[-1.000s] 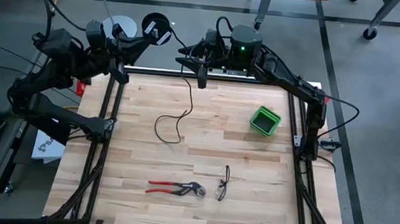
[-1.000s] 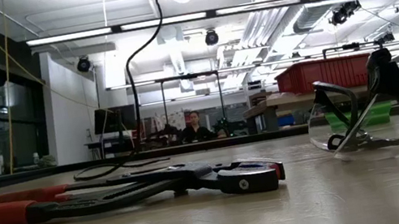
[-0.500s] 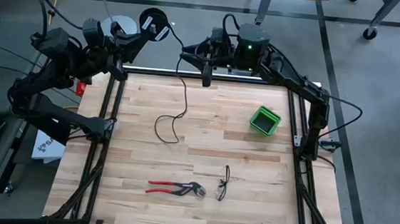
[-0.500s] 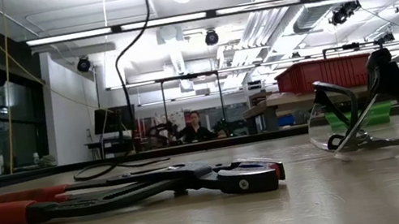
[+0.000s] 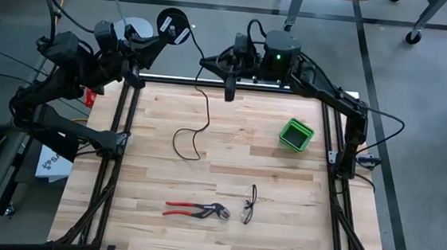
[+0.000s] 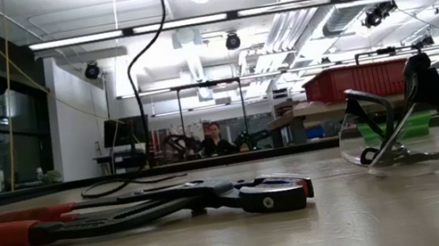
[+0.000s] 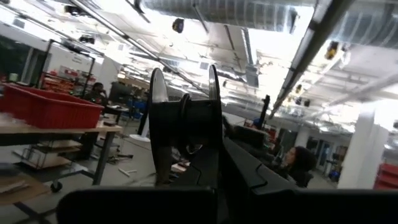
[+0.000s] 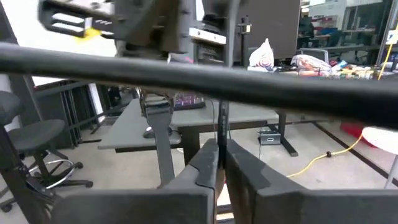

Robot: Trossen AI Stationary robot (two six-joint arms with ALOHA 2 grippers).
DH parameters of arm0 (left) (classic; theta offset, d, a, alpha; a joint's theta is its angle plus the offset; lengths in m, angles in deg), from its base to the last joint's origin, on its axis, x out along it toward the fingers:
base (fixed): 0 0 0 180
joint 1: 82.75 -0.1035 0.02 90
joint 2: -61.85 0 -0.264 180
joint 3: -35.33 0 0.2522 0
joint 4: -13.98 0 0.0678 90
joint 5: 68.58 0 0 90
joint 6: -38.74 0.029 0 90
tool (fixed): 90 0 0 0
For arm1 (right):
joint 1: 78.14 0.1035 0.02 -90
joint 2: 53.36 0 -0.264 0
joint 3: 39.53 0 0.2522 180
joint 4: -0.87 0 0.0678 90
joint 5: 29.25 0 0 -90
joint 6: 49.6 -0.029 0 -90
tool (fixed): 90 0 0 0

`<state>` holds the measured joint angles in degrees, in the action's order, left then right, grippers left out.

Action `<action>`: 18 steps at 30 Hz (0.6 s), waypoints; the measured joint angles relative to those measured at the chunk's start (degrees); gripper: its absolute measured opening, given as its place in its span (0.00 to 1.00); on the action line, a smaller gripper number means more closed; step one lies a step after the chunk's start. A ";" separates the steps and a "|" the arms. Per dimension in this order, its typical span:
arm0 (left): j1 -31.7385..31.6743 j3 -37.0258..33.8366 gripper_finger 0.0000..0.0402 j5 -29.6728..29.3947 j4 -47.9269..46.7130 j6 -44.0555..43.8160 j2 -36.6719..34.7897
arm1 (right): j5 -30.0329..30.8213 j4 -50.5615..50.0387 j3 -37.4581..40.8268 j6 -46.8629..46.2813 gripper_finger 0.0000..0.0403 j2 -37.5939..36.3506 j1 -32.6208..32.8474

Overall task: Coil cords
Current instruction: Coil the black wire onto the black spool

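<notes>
While left claw (image 5: 169, 30) grips reel (image 5: 172, 21) beyond counter's (image 5: 228, 161) far edge, right claw (image 5: 228, 87) pinches cord (image 5: 200, 111). Winding step; next needs slack fed reelward.

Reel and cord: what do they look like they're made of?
The reel looks like black moulded plastic: matte hub, thin round flanges catching light at the rim. The cord looks like thin black rubber- or plastic-jacketed cable: it hangs limp and loops loosely on the table. Neither is certain.
</notes>
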<state>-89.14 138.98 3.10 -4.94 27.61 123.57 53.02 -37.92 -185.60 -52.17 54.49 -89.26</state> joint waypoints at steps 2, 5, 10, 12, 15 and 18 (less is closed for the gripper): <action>-0.13 0.00 0.00 -0.59 1.33 -1.99 0.31 | 1.16 1.74 0.00 1.30 0.01 0.41 1.48; -1.25 0.00 0.00 0.18 3.21 -9.53 1.42 | 1.48 5.88 0.00 2.51 0.01 1.65 3.32; -3.58 0.00 0.00 6.67 5.01 -29.09 4.12 | 1.40 11.62 0.00 2.79 0.00 4.21 4.56; -4.26 0.00 0.00 9.86 6.39 -36.68 5.20 | 1.40 13.22 0.00 2.60 0.00 4.86 4.42; -4.50 -0.02 0.00 13.61 8.48 -45.83 6.33 | 1.46 16.04 0.07 2.62 0.00 5.51 4.24; -4.50 -0.02 0.00 16.30 8.12 -52.18 6.68 | 2.59 17.20 0.07 4.26 0.00 5.51 3.83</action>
<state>-93.65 138.96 19.40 3.18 -24.57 130.25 55.61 -20.72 -185.54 -47.91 60.00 -85.42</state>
